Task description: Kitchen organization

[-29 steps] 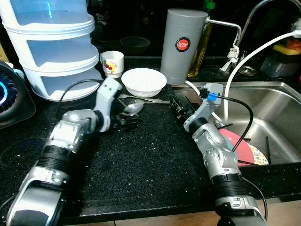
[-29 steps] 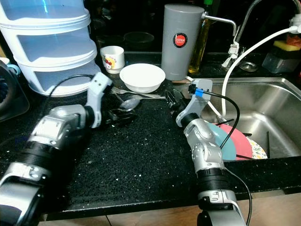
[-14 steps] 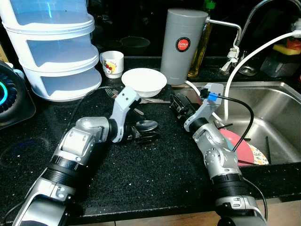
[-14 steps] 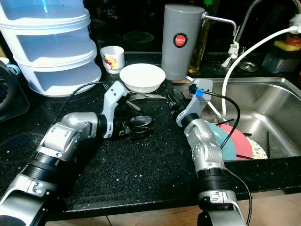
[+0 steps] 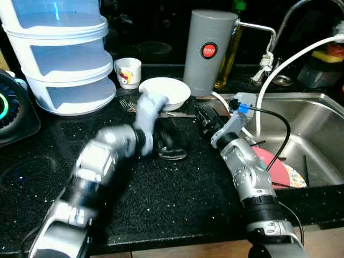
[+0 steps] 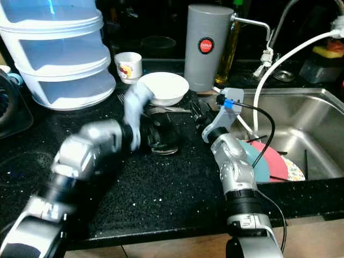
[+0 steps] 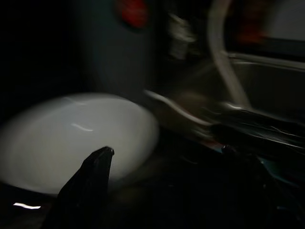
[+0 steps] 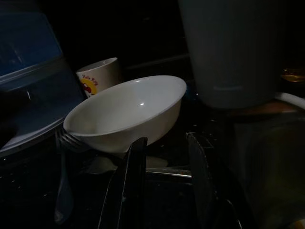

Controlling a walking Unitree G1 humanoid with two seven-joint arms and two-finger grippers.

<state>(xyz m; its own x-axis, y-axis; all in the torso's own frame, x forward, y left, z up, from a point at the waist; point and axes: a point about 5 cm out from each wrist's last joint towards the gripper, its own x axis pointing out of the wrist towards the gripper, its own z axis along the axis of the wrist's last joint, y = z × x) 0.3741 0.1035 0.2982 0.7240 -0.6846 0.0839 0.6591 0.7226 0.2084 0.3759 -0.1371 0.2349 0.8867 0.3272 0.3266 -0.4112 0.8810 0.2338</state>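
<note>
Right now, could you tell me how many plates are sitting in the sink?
3 can be made out, all leaning in the steel sink behind the right arm: a teal plate nearest the arm, then a pink plate, then a cream one with a patterned rim. More may be hidden behind the arm.

A home kitchen: a black speckled table (image 5: 177,188) runs beside a stainless steel sink (image 5: 317,115) with a curved tap (image 5: 293,13) and coloured plates (image 5: 282,172) inside; a white bowl (image 5: 165,91), a small printed cup (image 5: 129,71), forks (image 5: 129,105), an oil bottle (image 5: 228,59) and stacked white food containers (image 5: 59,54) stand about
</note>
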